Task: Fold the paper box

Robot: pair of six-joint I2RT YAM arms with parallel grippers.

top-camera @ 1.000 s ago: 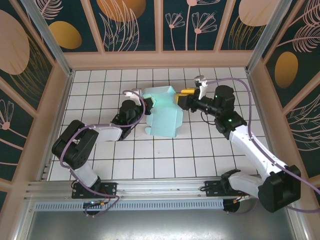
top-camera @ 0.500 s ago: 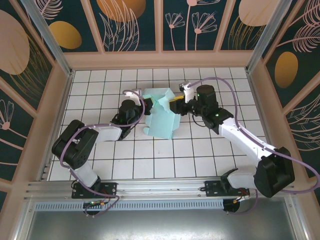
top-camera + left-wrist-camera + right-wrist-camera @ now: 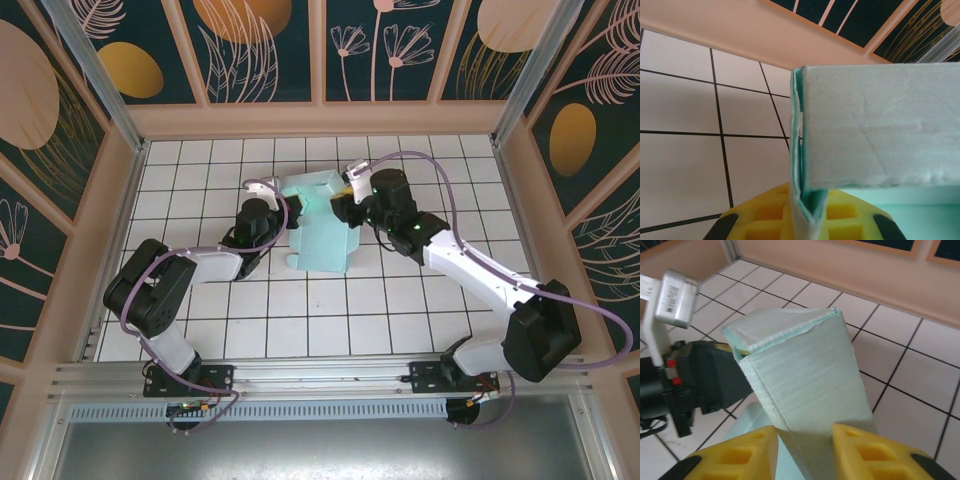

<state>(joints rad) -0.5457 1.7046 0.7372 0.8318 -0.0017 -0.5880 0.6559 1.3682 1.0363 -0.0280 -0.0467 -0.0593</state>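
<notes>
Clamping the paper box (image 3: 322,240) by its rim, the left gripper (image 3: 807,216) sits closed. The right gripper (image 3: 805,436) is part open near its upright wall

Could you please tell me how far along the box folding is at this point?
Done: the far end of the paper box stands up as folded walls. In hand: the left pincer pinches a wall edge, while the right pincer is part open near an upright folded section. Left: the near part looks flat on the tiles, so more folding remains.
</notes>
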